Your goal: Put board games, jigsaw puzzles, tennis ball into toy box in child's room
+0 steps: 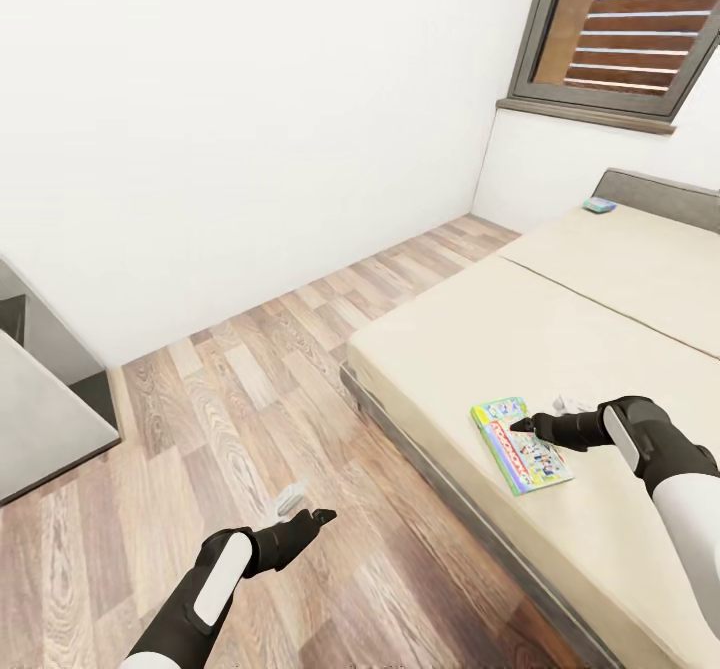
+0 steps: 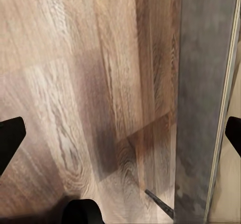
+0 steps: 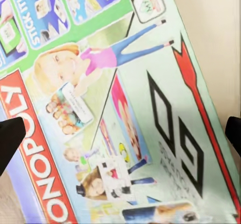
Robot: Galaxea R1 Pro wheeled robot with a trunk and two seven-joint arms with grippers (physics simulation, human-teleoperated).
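A board game with a green-edged cover and a red Monopoly stripe lies flat on the beige bed, near its front edge. My right gripper hovers open just above this box. In the right wrist view the cover spreads between the two dark fingertips. A second, blue board game lies far off by the grey headboard. My left gripper hangs open and empty over the wood floor, beside the bed's grey frame.
A corner of a grey shelf unit juts in at the left edge. White walls close the room, with a dark-framed window above the bed's head. Open plank floor lies between the shelf unit and the bed.
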